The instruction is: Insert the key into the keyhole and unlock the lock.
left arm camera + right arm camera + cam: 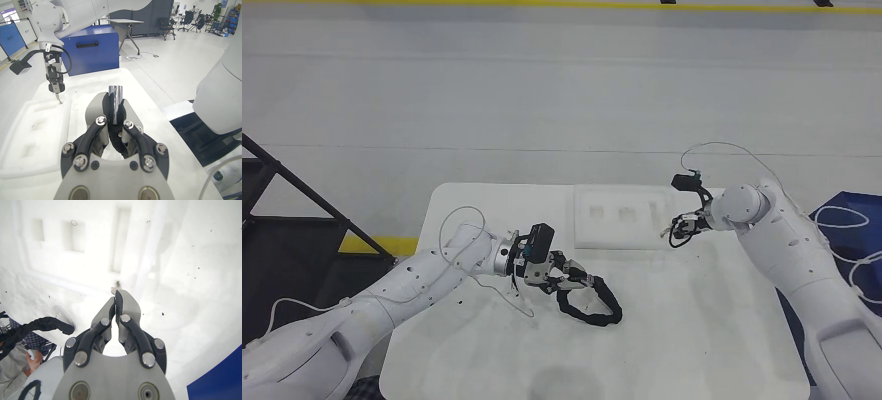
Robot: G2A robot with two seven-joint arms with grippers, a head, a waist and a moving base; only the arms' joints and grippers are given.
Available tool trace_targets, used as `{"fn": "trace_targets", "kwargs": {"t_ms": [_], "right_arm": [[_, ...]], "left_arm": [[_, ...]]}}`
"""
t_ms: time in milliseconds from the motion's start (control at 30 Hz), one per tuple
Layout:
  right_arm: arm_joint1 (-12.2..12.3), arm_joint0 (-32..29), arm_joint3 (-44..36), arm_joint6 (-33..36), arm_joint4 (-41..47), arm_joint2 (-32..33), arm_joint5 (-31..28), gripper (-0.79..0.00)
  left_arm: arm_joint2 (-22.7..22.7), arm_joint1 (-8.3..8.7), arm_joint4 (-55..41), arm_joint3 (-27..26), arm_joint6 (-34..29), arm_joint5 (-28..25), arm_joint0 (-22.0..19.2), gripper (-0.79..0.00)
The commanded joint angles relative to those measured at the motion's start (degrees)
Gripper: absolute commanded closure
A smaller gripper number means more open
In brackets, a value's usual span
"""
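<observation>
Carrying the key (58, 98), pinched in the right end effector (115, 295) at the foam tray (22, 123) right of the top view's centre, should end square to the chrome lock cylinder (115, 94) clamped by the left end effector (113, 109) at lower centre.

Left end effector (115, 108) clamps level; right end effector (115, 298) pinches tight, pointing down.

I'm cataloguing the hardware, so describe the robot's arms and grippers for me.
The left arm and right arm are smooth white rounded shells with thin white cable loops. The left gripper and right gripper have grey metal plates, black linkages, silver pins, black ribbed pads.
</observation>
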Motion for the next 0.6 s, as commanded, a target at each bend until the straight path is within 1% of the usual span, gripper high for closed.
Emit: {"fn": "trace_targets", "kwargs": {"t_ms": [0, 300, 467, 500, 533, 567], "right_arm": [[-0.33, 0.26, 0.45, -0.10, -0.11, -0.40, -0.01, 0.000], [-1.77, 1.20, 2.98, -0.30, -0.84, -2.09, -0.22, 0.000], [-1.95, 1.21, 3.35, -1.01, -1.63, -2.25, -2.18, 0.000], [-1.90, 1.20, 3.25, -1.04, -2.18, -2.32, -2.79, -0.022], [-1.83, 1.20, 2.79, -1.21, -2.93, -2.44, -3.82, -0.228], [-1.71, 1.16, 2.51, -1.38, -3.57, -2.43, -4.60, -0.320]], "left_arm": [[0.00, 0.00, 0.00, 0.00, 0.00, 0.00, 0.00, 0.000], [0.00, 0.00, 0.00, 0.00, 0.00, 0.00, 0.00, 0.000], [0.00, 0.00, 0.00, 0.00, 0.00, 0.00, 0.00, 0.000], [0.00, 0.00, 0.00, 0.00, 0.00, 0.00, 0.00, 0.000], [0.00, 0.00, 0.00, 0.00, 0.00, 0.00, 0.00, 0.000], [0.00, 0.00, 0.00, 0.00, 0.00, 0.00, 0.00, 0.000]]}}
